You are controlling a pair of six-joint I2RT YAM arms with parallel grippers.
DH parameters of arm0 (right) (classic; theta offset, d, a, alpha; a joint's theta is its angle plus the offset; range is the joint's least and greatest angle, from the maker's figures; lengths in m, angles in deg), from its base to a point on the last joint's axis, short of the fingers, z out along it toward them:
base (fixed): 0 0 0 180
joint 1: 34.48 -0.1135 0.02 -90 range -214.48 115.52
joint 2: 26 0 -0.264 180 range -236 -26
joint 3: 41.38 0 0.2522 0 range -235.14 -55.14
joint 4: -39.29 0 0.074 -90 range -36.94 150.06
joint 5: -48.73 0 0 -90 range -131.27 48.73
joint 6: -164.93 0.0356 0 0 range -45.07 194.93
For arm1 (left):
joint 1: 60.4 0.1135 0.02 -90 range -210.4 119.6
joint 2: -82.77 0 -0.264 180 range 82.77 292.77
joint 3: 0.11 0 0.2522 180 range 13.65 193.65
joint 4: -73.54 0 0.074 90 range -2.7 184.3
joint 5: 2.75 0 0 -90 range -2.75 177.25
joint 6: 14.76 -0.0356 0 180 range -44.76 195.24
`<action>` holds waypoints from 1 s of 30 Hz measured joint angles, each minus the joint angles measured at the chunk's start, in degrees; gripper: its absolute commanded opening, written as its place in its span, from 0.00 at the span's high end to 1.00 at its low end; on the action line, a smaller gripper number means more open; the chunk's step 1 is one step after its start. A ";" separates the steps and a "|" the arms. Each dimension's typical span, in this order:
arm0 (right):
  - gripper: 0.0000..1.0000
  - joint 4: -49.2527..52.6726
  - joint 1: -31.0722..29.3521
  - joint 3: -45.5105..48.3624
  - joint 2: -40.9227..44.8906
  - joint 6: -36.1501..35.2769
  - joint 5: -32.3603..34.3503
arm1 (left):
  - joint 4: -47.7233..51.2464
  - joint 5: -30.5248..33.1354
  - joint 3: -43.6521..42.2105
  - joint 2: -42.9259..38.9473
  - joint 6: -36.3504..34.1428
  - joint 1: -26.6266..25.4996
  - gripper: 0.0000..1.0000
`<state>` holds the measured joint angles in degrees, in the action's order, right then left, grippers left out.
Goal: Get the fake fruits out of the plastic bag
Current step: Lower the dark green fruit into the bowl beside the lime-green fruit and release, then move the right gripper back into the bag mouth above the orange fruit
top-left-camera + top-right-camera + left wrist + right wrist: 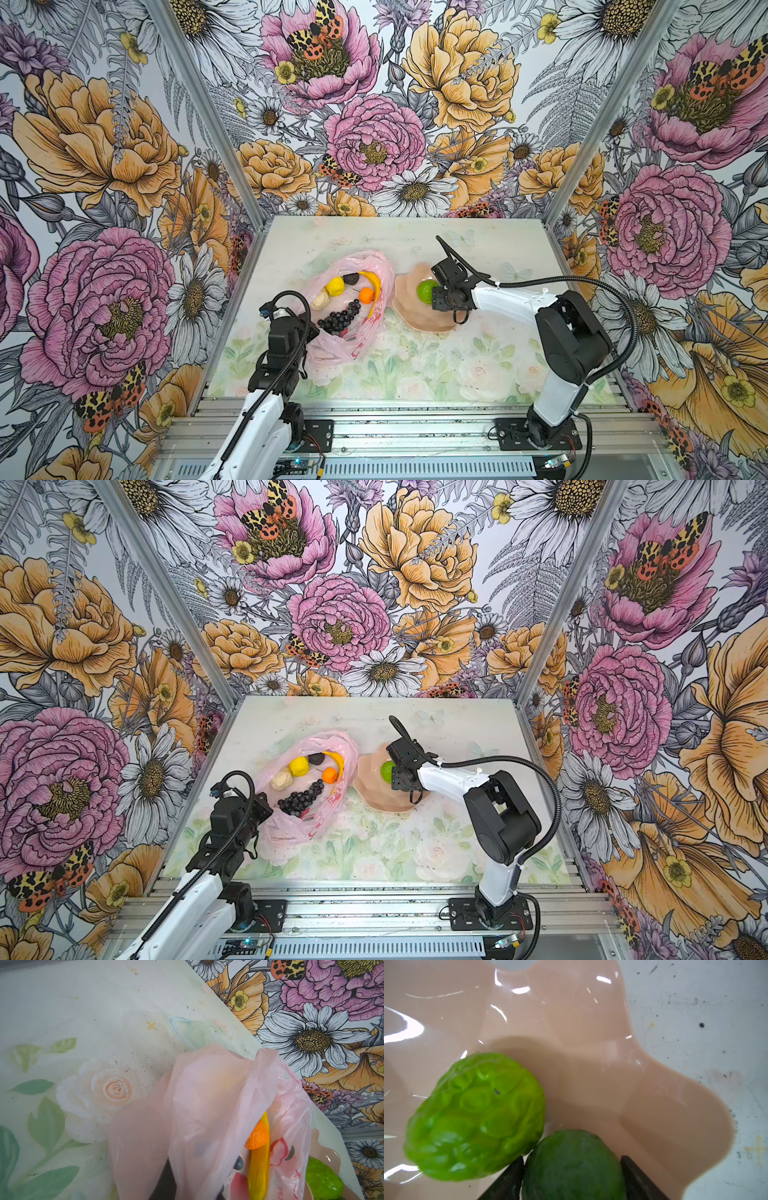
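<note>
The pink plastic bag (353, 345) lies open at the left of the mat. Inside it are a lemon (335, 286), an orange (365, 295), a banana (374, 280), a beige lump (320, 300), a grape bunch (340, 318) and a dark round piece (352, 277). My left gripper (311, 328) is nearly shut at the bag's near edge, and the film (207, 1115) covers its jaws. My right gripper (572, 1159) hangs low over the peach dish (571, 1022). A dark green avocado (573, 1165) sits between its fingers, next to the bumpy lime (475, 1118).
The scalloped peach dish (415, 316) sits just right of the bag and almost touches it. Flowered walls close in the back and both sides. An aluminium rail (395, 432) with both arm bases runs along the front edge.
</note>
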<state>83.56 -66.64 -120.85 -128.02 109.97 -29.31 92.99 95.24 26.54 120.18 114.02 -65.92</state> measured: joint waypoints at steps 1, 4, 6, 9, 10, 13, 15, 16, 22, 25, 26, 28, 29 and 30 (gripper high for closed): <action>0.25 0.02 0.00 0.00 0.00 0.00 0.00 | 0.00 0.00 0.00 0.00 0.00 0.00 0.84; 0.27 0.02 0.00 0.00 0.00 0.00 0.00 | 0.00 0.00 0.00 0.00 0.00 0.00 0.84; 0.27 0.00 0.00 0.00 0.00 0.00 0.00 | 0.00 0.00 0.00 -0.02 0.02 0.00 0.84; 0.27 0.00 0.00 0.00 0.00 -0.02 -0.22 | 0.00 0.00 0.00 0.00 0.00 0.00 0.84; 0.26 0.00 0.00 0.00 0.00 -0.02 -0.48 | 0.00 0.00 0.00 0.00 0.00 0.00 0.84; 0.23 0.04 0.00 0.00 0.50 -0.24 -1.57 | -0.02 0.00 0.00 0.07 0.00 0.00 0.84; 0.22 0.04 0.00 0.00 1.46 -0.24 -2.03 | -0.22 0.00 0.00 0.46 -0.02 0.00 0.84; 0.22 0.02 0.00 0.00 2.05 -0.26 -2.19 | -0.37 -0.02 0.00 0.70 -0.02 -0.04 0.84; 0.22 0.04 0.00 0.04 5.68 -0.44 -3.52 | 0.15 -0.83 0.39 1.46 -0.39 -0.37 0.83; 0.22 0.07 -0.09 0.44 7.76 -0.37 -4.17 | 3.93 -1.97 2.47 2.43 -0.31 -0.37 0.84; 0.22 0.09 -0.28 0.57 8.48 -0.35 -4.26 | 5.05 -2.36 3.19 2.45 -0.15 -0.37 0.85; 0.23 0.02 -0.90 0.55 10.23 -0.09 -4.28 | 8.04 -2.78 4.72 2.19 0.74 -0.37 0.91; 0.23 0.07 -1.42 0.50 10.78 0.02 -4.26 | 9.38 -2.95 5.20 1.99 1.40 -0.37 0.93; 0.24 0.13 -2.27 0.26 11.26 0.07 -4.22 | 10.91 -3.21 5.62 1.68 1.88 -0.37 0.94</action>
<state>83.69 -68.91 -120.59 -116.76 110.04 -33.53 103.90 92.03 32.15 121.86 115.90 -66.29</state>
